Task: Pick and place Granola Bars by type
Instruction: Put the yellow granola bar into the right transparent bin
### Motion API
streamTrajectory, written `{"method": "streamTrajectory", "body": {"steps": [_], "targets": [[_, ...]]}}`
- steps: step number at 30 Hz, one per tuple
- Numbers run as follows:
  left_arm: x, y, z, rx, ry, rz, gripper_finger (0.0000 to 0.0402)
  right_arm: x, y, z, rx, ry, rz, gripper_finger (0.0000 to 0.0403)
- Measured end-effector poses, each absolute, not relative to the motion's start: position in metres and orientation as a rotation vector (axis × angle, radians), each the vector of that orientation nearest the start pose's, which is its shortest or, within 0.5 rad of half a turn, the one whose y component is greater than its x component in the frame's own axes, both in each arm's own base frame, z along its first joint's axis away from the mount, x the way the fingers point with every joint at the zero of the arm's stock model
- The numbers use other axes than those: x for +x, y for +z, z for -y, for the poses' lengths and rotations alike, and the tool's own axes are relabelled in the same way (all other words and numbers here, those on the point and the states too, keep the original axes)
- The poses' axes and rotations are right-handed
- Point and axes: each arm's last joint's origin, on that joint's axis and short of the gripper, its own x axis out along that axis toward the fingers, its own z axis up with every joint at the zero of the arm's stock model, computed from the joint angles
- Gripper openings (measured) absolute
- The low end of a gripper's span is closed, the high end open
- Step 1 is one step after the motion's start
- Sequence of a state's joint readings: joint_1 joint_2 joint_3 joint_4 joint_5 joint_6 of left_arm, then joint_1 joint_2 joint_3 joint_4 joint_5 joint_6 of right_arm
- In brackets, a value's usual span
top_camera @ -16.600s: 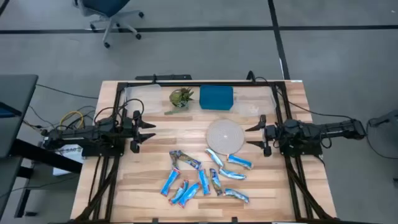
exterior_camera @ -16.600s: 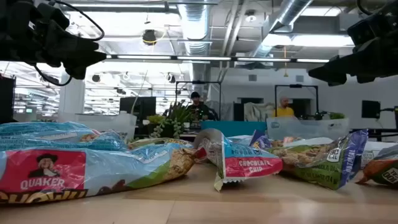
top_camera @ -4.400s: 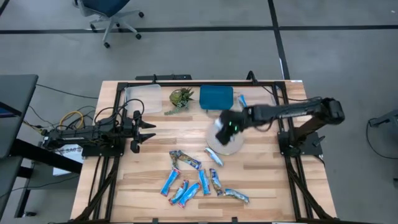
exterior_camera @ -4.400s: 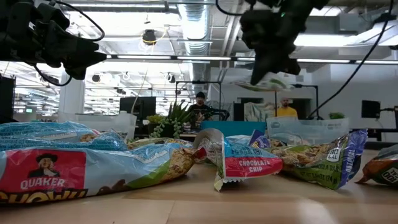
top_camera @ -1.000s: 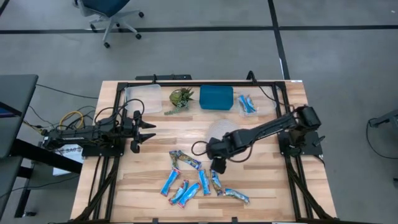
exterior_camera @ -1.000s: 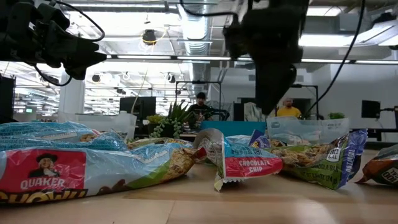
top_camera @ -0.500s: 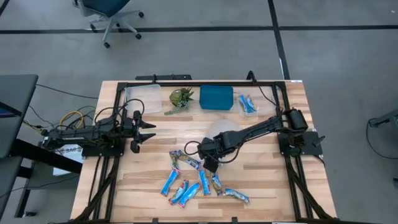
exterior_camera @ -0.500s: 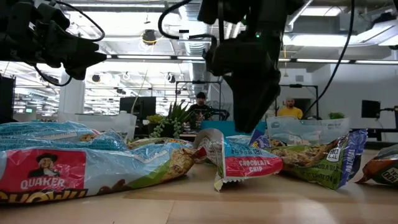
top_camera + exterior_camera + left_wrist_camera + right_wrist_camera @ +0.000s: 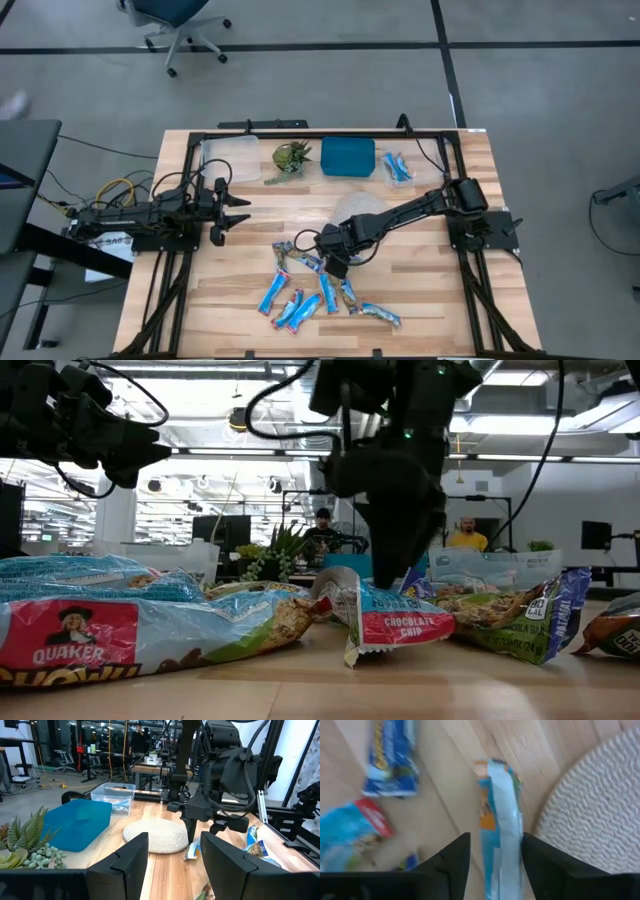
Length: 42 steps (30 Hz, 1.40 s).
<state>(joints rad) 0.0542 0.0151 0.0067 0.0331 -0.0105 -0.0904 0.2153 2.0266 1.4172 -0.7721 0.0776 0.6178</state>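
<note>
Beside the woven round mat [image 9: 358,212], the right arm reaches low across the table, right gripper [image 9: 491,851] straddling a light-blue granola bar [image 9: 499,827], fingers apart, not clamped. Left gripper [image 9: 240,211] waits open at the left. Foreground wrappers [image 9: 90,640] read "Quaker" and "Chocolate Chip".

From overhead I can't see the bar under my right gripper [image 9: 337,262]; the wrist hides it. In the right wrist view that light blue bar [image 9: 501,835] is smeared, its print unreadable, and its near end is cut off by the frame between the fingers [image 9: 454,857].
</note>
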Motion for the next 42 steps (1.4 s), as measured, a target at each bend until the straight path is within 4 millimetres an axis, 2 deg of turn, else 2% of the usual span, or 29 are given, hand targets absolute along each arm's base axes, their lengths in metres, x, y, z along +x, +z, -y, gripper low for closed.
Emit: {"method": "streamTrajectory", "body": {"steps": [11,17,23,27,31,36,42], "targets": [[0.098,0.168,-0.006,-0.090,0.063,0.028,0.0174,0.381,0.156,-0.082,0.320,-0.298,-1.342,0.0047],[0.098,0.168,-0.006,-0.090,0.063,0.028,0.0174,0.384,0.160,-0.083,0.316,-0.256,-1.350,0.0023],[0.098,0.168,-0.006,-0.090,0.063,0.028,0.0174,0.392,0.189,-0.072,0.313,-0.231,-1.285,0.0019],[0.098,0.168,-0.006,-0.090,0.063,0.028,0.0174,0.389,0.219,-0.053,0.336,-0.266,-1.207,0.0018],[0.098,0.168,-0.006,-0.090,0.064,0.024,0.0174,0.377,0.247,-0.024,0.340,-0.380,-1.139,0.0018],[0.099,0.167,-0.006,-0.090,0.064,0.018,0.0174,0.351,0.284,0.023,0.349,-0.583,-1.060,0.0018],[0.099,0.167,-0.006,-0.090,0.064,0.017,0.0174,0.315,0.309,0.072,0.372,-0.804,-1.045,0.0018]]}}
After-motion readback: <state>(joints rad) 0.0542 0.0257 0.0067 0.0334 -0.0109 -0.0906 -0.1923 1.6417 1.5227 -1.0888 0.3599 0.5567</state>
